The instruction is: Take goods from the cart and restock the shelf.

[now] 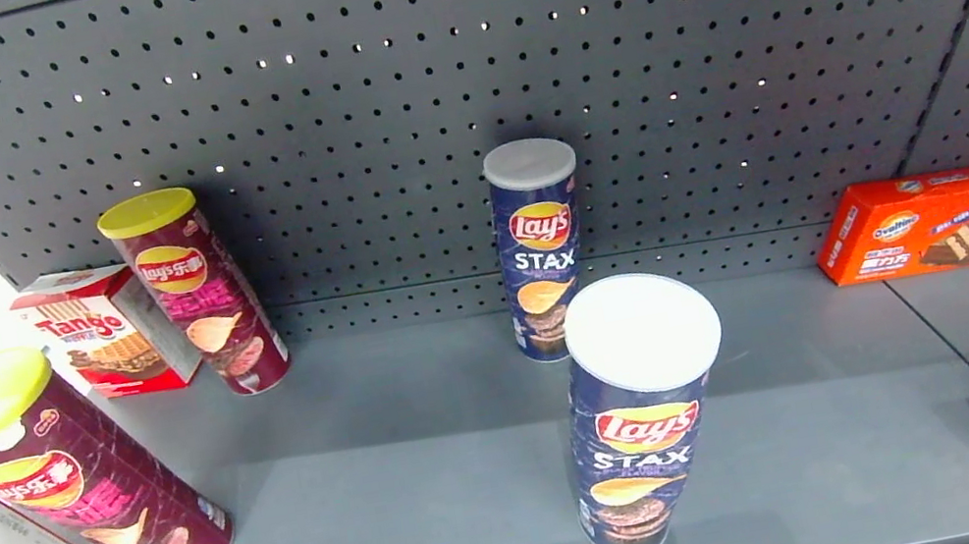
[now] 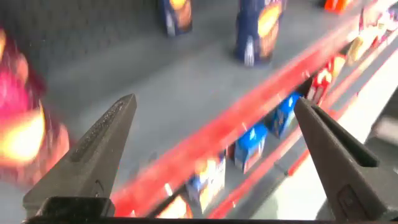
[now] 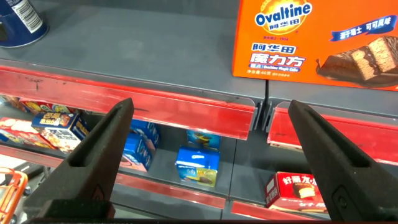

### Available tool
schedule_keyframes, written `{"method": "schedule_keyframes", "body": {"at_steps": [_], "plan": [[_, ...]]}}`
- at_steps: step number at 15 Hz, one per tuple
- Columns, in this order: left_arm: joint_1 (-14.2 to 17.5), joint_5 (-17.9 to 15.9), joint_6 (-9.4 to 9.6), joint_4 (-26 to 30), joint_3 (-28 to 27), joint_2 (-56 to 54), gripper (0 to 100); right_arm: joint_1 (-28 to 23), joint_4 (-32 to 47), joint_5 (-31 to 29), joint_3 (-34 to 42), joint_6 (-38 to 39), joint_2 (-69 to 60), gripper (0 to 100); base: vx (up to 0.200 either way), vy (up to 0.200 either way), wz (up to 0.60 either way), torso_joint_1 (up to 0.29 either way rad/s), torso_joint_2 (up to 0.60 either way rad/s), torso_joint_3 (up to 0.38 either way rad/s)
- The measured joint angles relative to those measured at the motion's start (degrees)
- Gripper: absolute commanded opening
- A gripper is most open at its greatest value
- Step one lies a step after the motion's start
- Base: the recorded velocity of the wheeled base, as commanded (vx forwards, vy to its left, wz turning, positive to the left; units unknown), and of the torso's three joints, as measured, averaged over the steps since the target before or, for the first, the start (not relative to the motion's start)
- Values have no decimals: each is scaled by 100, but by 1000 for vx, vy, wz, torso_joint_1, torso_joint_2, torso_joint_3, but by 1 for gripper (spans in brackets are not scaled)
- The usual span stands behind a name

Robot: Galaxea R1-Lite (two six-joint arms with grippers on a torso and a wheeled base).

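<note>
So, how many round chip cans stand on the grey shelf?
4. The back maroon can and front maroon can stand on the left; the back blue can and front blue can stand in the middle of the shelf. Others may be hidden outside the view.

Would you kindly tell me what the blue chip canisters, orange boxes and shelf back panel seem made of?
Blue chip canisters: probably printed cardboard tubes, slightly glossy, with matte plastic-looking lids. Orange boxes: glossy printed carton, judging by crisp folded edges. Back panel: likely grey painted sheet metal, matte, punched with regular holes.
</note>
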Motion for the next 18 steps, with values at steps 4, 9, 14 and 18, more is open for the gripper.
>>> {"method": "schedule_keyframes", "body": {"at_steps": [4,9,14,18], "plan": [[1720,-1111,-110,1356,227,-1050,100,1,0,0,0,0,0,100,0,0,0,0,0,0],[4195,-1748,-301,2228,251,-1971,100,0,0,-2,0,2,0,100,0,0,0,0,0,0],[4675,-1794,-589,2292,254,-2591,100,0,-2,0,0,5,0,100,0,0,0,0,0,0],[4824,-1797,-670,2289,254,-2710,100,1,0,0,0,5,0,100,0,0,0,0,0,0]]}}
